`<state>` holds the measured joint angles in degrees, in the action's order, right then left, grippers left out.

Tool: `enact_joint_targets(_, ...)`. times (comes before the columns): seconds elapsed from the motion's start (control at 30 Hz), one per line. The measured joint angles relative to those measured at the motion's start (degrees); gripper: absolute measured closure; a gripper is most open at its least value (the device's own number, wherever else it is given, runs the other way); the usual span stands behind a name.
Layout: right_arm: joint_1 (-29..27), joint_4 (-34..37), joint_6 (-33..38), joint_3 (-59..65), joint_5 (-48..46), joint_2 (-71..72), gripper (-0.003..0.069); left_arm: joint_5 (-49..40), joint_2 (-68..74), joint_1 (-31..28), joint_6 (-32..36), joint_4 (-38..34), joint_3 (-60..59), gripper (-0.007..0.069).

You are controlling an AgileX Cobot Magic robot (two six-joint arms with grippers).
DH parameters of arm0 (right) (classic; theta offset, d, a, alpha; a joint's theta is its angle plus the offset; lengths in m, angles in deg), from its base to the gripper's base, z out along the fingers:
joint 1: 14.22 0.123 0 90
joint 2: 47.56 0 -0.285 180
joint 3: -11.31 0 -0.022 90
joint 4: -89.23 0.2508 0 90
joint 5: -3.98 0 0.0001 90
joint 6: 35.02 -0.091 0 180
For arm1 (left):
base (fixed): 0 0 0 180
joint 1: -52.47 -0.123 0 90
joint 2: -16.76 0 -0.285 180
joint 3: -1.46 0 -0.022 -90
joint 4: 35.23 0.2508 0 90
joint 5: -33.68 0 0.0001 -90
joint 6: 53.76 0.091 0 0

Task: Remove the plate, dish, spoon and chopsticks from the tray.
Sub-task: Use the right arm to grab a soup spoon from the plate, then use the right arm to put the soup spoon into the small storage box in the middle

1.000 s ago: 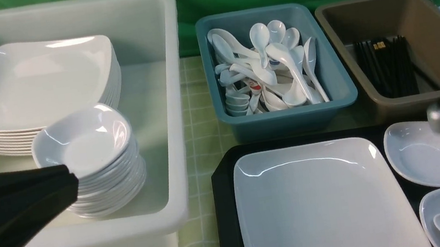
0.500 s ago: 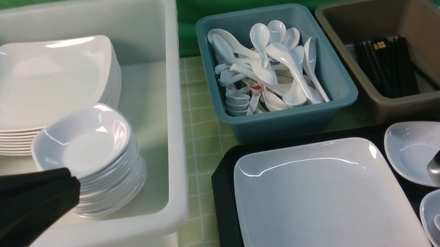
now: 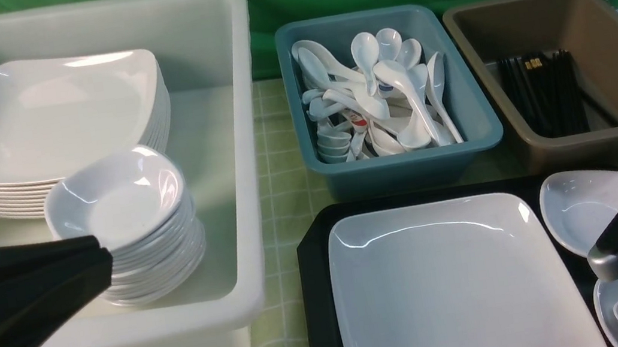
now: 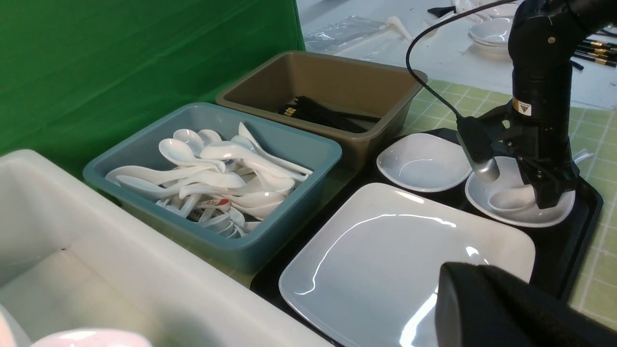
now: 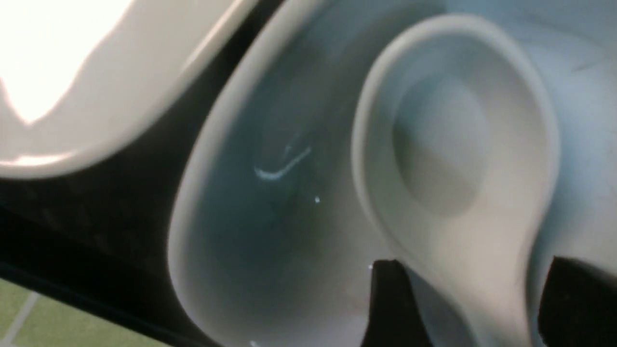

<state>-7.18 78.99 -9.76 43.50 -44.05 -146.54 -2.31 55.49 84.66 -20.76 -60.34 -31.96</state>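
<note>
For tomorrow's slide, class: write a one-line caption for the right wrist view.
Open right gripper straddles the handle of the spoon lying in a small dish on the tray.

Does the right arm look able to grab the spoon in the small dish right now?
Probably yes: the right pincer sits in the dish, its fingers flanking the handle of the spoon, nothing else between.

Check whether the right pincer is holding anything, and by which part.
The right pincer straddles the handle of the spoon, which lies in the small dish. It has not actually gripped the handle yet.
</note>
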Motion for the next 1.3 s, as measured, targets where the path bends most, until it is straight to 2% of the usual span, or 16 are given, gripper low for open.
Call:
enact_joint_targets(0.1,0.0,-0.05,1.53,0.0,-0.05,-0.52,0.0279,0.0,0.0,0.0,0.0,0.0,0.0,0.0614)
enact_joint_targets(0.2,0.0,-0.05,2.69,0.0,-0.11,-0.53,0.0374,0.0,0.0,0.0,0.0,0.0,0.0,0.0614)
enact_joint_targets(0.23,0.0,-0.12,2.86,0.0,-0.06,-0.53,0.0431,0.0,0.0,0.0,0.0,0.0,0.0,0.0614)
enact_joint_targets(0.4,1.18,-0.07,1.35,-2.19,-1.95,1.52,0.0438,0.0,0.0,0.0,0.0,0.0,0.0,0.0614)
enact_joint_targets(0.53,5.24,1.86,0.18,-8.56,-10.92,5.34,0.0438,0.13,0.0,0.0,0.0,0.0,0.0,0.0614)
enact_joint_targets(0.63,9.17,6.44,-2.07,-15.16,-15.05,8.14,0.0438,1.92,0.0,0.0,0.0,0.0,0.0,0.0614)
enact_joint_targets(0.73,11.52,16.47,-5.29,-21.31,-4.47,8.75,0.0438,4.84,0.0,0.0,0.06,0.0,0.0,0.0614)
enact_joint_targets(0.87,12.08,32.86,-3.73,-27.19,17.82,3.69,0.0438,7.51,0.0,0.0,0.1,0.0,0.0,0.0614)
enact_joint_targets(0.97,12.12,37.62,-3.19,-31.72,30.21,-3.79,0.0438,8.35,0.0,0.0,0.12,0.0,0.0,0.0614)
enact_joint_targets(1.07,11.94,38.73,-3.25,-36.06,37.89,-11.6,0.0436,8.62,0.0,0.0,0.17,0.0,0.0,0.0614)
enact_joint_targets(1.13,11.53,38.99,-3.25,-38.87,39.34,-16.67,0.0396,8.68,0.0,0.0,0.12,0.04,0.0,0.0614)
enact_joint_targets(1.27,10.08,39.05,-3.25,-41.04,37.9,-20.69,0.0162,8.62,0.0,0.0,0.18,1.15,0.0,0.0614)
enact_joint_targets(1.3,9.78,38.65,-3.25,-41.14,37.13,-20.61,0.013,8.37,0.0,0.0,0.23,1.29,0.0,0.0614)
